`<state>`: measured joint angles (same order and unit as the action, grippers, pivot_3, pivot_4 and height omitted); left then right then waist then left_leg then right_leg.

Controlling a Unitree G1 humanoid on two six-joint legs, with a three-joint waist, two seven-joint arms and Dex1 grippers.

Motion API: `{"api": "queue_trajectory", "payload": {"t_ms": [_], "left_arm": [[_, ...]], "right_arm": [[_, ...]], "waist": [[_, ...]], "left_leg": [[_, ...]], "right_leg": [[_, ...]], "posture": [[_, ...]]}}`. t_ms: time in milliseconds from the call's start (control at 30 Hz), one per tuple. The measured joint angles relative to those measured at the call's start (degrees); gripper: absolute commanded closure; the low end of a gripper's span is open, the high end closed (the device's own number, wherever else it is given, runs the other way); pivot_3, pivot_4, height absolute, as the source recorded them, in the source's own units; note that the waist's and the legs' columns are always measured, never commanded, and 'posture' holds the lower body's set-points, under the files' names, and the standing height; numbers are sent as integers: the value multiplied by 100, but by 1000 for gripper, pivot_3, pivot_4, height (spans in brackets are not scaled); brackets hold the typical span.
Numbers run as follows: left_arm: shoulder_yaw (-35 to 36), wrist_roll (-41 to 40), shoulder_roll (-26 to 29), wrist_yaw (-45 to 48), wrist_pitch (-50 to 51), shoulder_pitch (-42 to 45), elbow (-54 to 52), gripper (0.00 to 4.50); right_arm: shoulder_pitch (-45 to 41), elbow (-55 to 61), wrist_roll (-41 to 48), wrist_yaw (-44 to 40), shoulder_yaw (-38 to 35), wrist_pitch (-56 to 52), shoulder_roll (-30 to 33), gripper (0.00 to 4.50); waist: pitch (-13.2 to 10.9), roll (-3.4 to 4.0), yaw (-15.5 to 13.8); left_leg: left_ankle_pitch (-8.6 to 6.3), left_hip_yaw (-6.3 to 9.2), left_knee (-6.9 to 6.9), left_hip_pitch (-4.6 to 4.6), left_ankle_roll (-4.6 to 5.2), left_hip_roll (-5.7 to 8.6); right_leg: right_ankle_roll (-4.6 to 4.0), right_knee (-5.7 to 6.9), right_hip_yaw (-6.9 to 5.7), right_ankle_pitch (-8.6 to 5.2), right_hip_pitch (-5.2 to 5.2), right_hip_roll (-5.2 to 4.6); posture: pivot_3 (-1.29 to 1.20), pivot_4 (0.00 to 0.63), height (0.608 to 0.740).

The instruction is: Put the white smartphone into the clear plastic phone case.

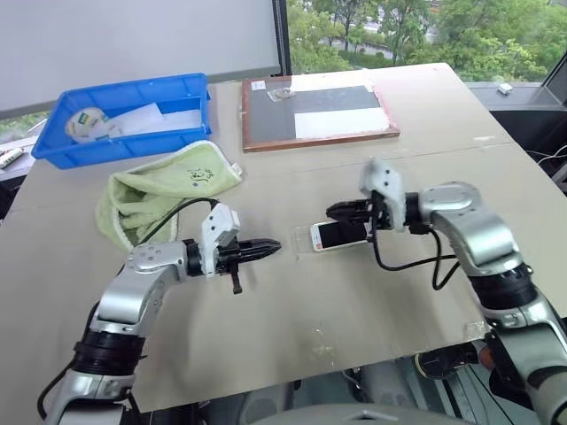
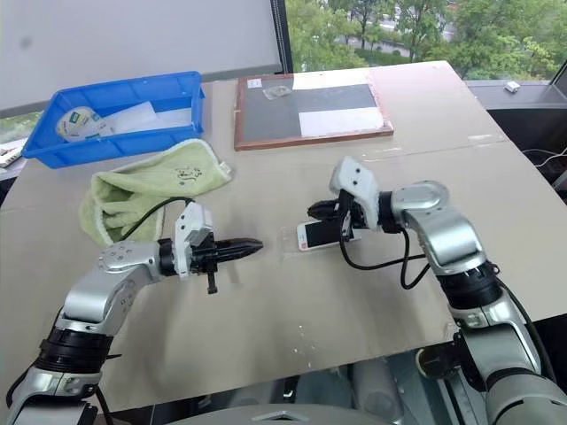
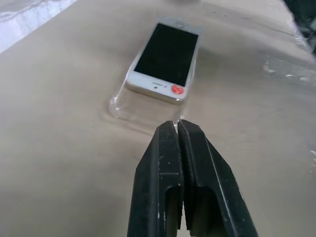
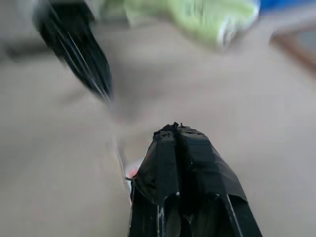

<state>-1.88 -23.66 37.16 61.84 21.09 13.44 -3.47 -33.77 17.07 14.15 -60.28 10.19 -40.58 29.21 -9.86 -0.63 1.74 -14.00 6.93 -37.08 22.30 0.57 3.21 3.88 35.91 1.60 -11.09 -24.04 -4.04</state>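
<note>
Left wrist view: the left gripper [image 3: 177,129] has both fingers pressed together, empty, pointing at the phone [image 3: 165,61], which lies screen-up inside the case [image 3: 121,101] on the table [image 3: 59,148] — the case's clear lip juts toward the fingertips. From the head, the phone sits near table centre; the right gripper [image 1: 334,211], also closed and empty, hovers at its 12 o'clock, the left at 9. A green cloth [image 1: 159,190] lies at 10 o'clock.

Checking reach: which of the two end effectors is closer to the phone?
The right end effector: its shut tips sit just above the phone lying in the clear case. The left end effector, also shut, stops short of the case's near end.
</note>
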Motion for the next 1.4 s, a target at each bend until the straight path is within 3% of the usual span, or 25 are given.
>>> {"api": "queue_trajectory", "payload": {"t_ms": [333, 533, 833, 1067, 1267, 1400], "left_arm": [[-566, 753, -278, -330, -128, 392, 567, 4418], [-702, 920, -431, -330, -172, 641, 785, 4418], [-842, 1125, -758, -348, -262, 836, 917, 4418], [-839, 1170, -795, -360, -287, 831, 917, 4418], [-832, 1177, -825, -410, -295, 800, 900, 4418], [-820, 1178, -850, -427, -343, 763, 898, 4418]], "right_arm": [[1166, 569, -296, 975, -544, -197, 1147, 4500], [1437, 597, -511, 1268, -489, -140, 1285, 4500], [1201, 233, -981, 1419, 324, 150, 1256, 4500], [955, 189, -974, 1312, 795, 231, 792, 4500], [866, 211, -879, 1346, 657, 131, 734, 4500], [883, 277, -858, 1383, 224, -12, 1148, 4500]], "waist": [[-2, 1, -98], [-1, 3, -124], [-1, 2, -144], [-1, 2, -141], [-1, 3, -155], [-1, 3, -170]], "left_leg": [[1, -30, -13, 7, 1, 1], [1, -30, -24, 7, 2, 3], [1, -20, -31, 5, 2, 6], [1, -15, -31, 5, 2, 7], [1, -11, -32, 6, 2, 10], [1, -12, -31, 6, 2, 12]], "right_leg": [[3, 1, -8, -1, 2, 1], [4, 0, -10, -1, 13, -2], [5, -1, -18, -1, 23, -3], [5, -2, -20, -2, 24, -4], [4, -1, -22, -1, 24, -5], [4, -2, -23, -2, 24, -6]], "posture": [[0, 150, 740], [0, 150, 740], [0, 150, 740], [0, 150, 740], [0, 150, 740], [0, 150, 740]]}}
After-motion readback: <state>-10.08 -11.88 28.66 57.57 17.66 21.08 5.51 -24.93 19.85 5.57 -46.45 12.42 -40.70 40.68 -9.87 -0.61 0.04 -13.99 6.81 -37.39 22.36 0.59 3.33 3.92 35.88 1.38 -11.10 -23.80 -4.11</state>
